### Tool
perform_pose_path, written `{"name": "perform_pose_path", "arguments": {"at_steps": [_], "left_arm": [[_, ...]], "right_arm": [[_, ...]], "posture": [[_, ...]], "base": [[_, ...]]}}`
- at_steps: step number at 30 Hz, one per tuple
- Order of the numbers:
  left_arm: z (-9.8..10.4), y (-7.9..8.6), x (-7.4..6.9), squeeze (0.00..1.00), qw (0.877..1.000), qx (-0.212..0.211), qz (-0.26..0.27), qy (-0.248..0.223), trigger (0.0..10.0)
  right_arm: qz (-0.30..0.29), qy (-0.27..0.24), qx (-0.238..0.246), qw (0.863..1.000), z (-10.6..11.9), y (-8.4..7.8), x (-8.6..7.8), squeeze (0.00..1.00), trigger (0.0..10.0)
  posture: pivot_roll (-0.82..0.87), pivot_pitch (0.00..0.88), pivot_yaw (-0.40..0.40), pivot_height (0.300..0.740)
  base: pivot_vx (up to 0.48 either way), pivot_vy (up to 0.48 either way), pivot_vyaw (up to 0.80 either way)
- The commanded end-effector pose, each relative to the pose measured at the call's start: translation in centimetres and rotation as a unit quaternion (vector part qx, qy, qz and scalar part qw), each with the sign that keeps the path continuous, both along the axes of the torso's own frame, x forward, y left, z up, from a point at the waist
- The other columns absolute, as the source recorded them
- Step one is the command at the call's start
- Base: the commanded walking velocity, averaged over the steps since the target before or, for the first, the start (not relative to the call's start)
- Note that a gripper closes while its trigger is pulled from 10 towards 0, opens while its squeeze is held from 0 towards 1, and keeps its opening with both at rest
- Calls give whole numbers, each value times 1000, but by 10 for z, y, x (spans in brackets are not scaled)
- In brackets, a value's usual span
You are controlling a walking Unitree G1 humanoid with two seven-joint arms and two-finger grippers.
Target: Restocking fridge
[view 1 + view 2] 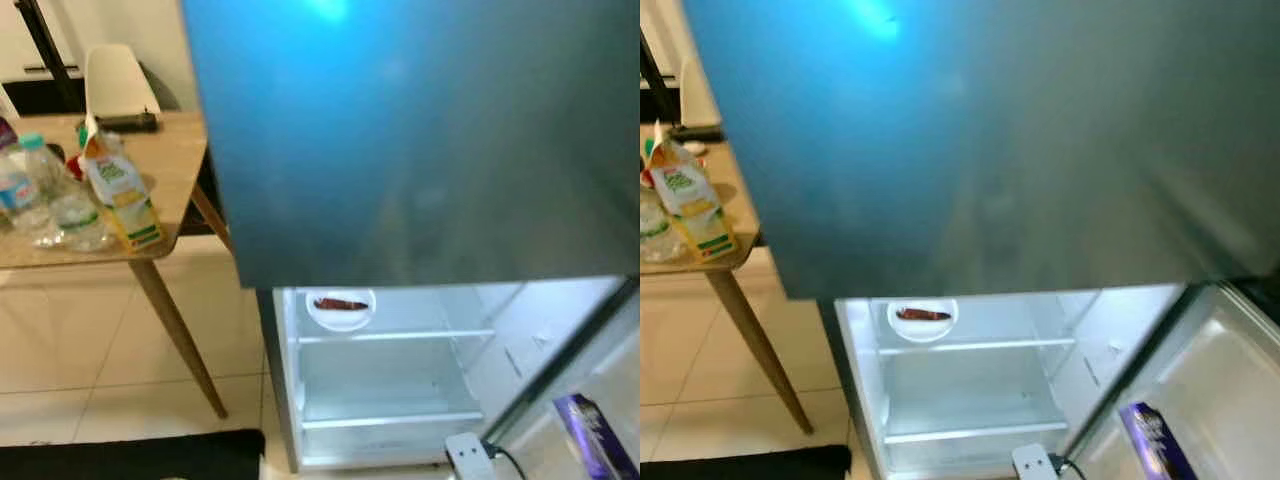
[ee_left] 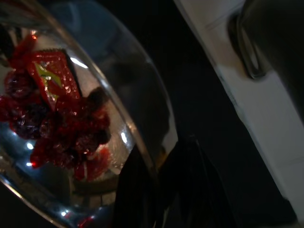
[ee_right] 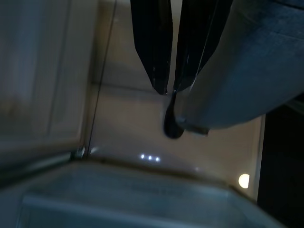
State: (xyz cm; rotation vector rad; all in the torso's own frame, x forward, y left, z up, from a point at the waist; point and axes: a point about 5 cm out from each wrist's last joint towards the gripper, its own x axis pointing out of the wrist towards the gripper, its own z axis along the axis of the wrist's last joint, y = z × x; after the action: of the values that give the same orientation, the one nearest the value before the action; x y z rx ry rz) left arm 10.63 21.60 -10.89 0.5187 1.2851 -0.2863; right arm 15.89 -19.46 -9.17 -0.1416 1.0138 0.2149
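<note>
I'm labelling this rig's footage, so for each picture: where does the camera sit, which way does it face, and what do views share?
Left eye: head, looking down at the open fridge, white plate on its top shelf, table on the left.
Right eye: same scene; shares the plate and juice carton.
Left wrist: along the left gripper holding a steel bowl of red food.
Right wrist: along the right gripper, facing floor.

Head cameras downward at fridge point(image 1: 400, 380)

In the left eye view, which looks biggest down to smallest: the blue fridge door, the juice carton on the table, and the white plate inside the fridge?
1. Blue fridge door, by far the largest.
2. Juice carton.
3. White plate.
The carton looks clearly bigger than the plate, and the plate sits farther from the camera, so their order is clear.
</note>
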Motion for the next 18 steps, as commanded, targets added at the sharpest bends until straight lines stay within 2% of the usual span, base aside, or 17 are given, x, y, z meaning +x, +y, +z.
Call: {"name": "perform_pose_path", "arguments": {"at_steps": [1,10,18], "left_arm": [[-1,-1,-5,0,1000,-8,3,5,10000],[-2,-4,-4,0,1000,-11,-1,4,10000],[-1,-4,-3,0,1000,-13,2,1,10000]], "right_arm": [[-2,1,3,1000,0,2,0,0,10000],[-5,2,4,1000,-1,1,-1,0,10000],[-3,1,5,1000,0,1,0,0,10000]], "posture": [[-44,0,15,740],[-45,0,15,740],[-44,0,14,740]], "base": [[0,0,0],[0,-422,0],[0,0,0]]}}
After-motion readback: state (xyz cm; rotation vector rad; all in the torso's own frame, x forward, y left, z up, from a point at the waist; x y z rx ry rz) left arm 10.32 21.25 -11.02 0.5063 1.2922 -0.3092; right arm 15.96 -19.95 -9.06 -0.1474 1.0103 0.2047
